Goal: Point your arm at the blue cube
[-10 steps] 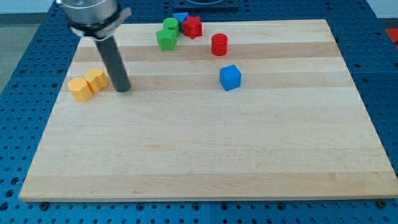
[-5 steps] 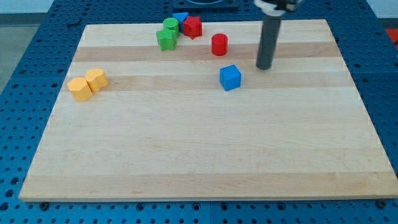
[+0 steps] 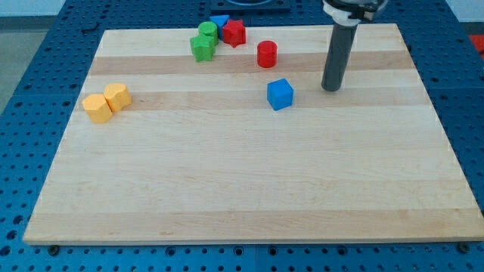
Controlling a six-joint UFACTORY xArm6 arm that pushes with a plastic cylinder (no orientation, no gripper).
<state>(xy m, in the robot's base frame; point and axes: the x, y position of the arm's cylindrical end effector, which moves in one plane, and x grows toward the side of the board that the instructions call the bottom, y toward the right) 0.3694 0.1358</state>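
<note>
The blue cube sits on the wooden board, a little above the middle. My tip rests on the board to the cube's right, a short gap away and not touching it. The dark rod rises from the tip toward the view's top.
A red cylinder stands up-left of the cube. At the top edge are two green blocks, a red block and a small blue block. Two yellow blocks lie together at the left.
My tip swept from beside the yellow blocks at the left across to the cube's right, then edged slightly right and down. No block has moved.
</note>
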